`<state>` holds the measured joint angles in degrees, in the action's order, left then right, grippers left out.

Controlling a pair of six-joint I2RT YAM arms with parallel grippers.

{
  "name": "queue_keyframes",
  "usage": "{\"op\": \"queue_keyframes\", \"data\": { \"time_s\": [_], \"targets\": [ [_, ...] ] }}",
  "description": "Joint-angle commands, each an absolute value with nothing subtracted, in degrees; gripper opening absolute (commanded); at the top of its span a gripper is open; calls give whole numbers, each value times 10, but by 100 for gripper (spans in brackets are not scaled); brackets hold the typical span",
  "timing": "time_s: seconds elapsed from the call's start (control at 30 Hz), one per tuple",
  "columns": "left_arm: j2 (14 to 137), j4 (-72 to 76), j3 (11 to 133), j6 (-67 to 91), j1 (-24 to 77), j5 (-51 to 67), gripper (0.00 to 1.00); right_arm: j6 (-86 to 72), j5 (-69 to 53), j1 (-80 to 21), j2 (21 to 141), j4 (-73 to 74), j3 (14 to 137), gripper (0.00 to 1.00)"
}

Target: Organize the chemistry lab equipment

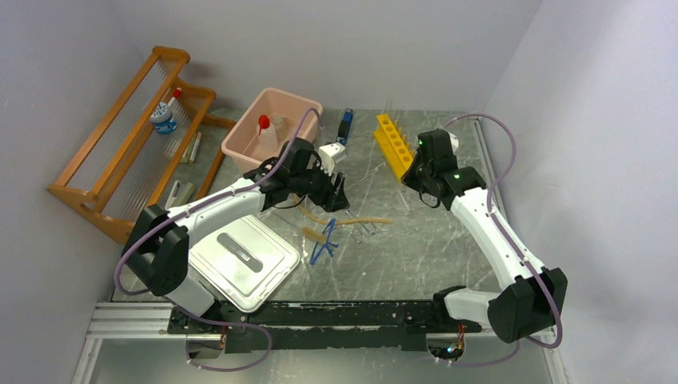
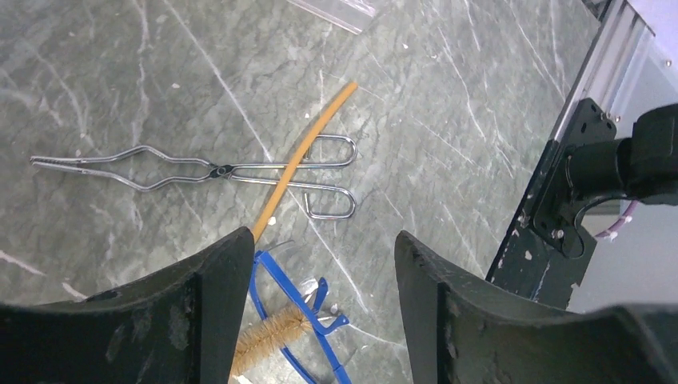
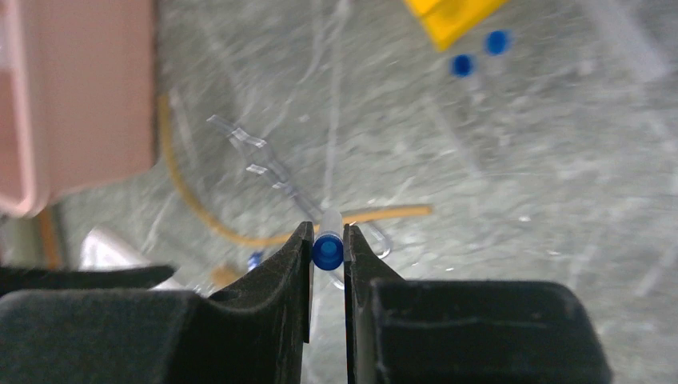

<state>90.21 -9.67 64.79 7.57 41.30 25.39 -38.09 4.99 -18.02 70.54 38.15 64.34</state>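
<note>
Overhead, two white robot arms reach over a grey marbled surface (image 1: 416, 248). A pink tub (image 1: 240, 148) sits toward the far left, and a white red-capped squeeze bottle (image 1: 266, 134) stands upright inside it. Just in front of the tub and slightly to its right, the left hand (image 2: 321, 238) hovers above the surface with its fingers spread wide and nothing between them. Under that hand, thin metal tongs (image 2: 184, 168) lie flat, and a tan rubber hose (image 2: 308, 144) lies across their looped handles. Blue plastic tongs (image 2: 300, 320) lie a little farther from the tub, touching a tan bristle brush (image 2: 268, 336). Well to the right of the tub, the right hand (image 3: 327, 232) is raised above the surface, its fingers pressed onto a blue-capped clear tube (image 3: 327, 250) and pinching it at the cap. A grey-white lid (image 1: 240, 260) lies flat in front of the tub, toward the arm bases.
</note>
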Motion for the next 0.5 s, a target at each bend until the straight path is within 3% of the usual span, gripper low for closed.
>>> {"op": "queue_keyframes", "data": {
  "time_s": [0.0,0.23,0.47],
  "targets": [
    [877,-121,670,119,410,229,68,-399,258,-197,721,421,664,6],
    [862,-116,662,135,410,236,67,-447,395,-262,792,430,691,5],
    [860,-124,664,126,410,224,67,-479,436,-276,861,423,708,5]
  ]
}}
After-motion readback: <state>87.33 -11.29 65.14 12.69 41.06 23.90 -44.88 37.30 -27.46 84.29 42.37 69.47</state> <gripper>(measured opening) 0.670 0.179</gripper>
